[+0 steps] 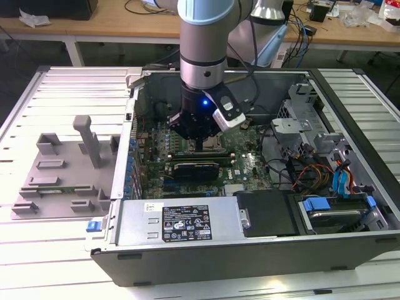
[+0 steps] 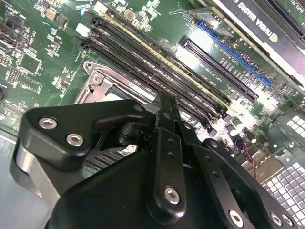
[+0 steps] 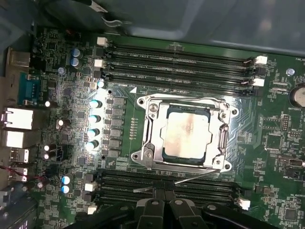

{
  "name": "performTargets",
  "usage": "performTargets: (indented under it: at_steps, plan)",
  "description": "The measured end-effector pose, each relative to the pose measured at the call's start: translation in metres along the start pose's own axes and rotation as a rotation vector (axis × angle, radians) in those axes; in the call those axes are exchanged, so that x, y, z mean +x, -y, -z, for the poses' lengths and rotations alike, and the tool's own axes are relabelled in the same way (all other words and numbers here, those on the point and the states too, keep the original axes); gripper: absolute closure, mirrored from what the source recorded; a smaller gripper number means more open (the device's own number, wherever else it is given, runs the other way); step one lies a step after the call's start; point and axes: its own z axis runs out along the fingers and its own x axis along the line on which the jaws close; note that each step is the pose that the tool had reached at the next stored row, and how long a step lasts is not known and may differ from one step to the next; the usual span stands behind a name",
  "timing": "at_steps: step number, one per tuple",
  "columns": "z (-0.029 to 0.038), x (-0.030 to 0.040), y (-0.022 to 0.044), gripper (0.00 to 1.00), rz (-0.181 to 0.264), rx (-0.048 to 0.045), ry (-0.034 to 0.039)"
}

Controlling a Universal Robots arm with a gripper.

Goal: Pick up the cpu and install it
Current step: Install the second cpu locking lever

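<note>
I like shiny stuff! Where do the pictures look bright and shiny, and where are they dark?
In the first wrist view, the cpu has a pale shine on its metal top. In the second wrist view, white glare washes out the board beside the memory slots, while the gripper is dark. In the exterior view, the computer case interior is shadowed.

Open computer case (image 1: 187,265) on slatted counter (image 1: 37,262); grey fixture tray (image 1: 62,169) beside it; motherboard memory slots (image 3: 181,62).
</note>
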Motion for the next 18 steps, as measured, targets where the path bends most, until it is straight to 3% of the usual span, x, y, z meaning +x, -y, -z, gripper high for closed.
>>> performTargets:
  at_steps: [9, 12, 15, 18]
  plan:
    - [-0.0063, 0.0029, -0.0005, 0.89, 0.0, -0.0042, 0.0004]
    - [-0.0098, 0.0091, -0.0013, 0.89, 0.0, -0.0182, 0.002]
    - [-0.0105, 0.0097, -0.0011, 0.89, -0.001, -0.0322, 0.0037]
    - [-0.0112, 0.0129, 0.0006, 0.89, -0.001, -0.0549, 0.0063]
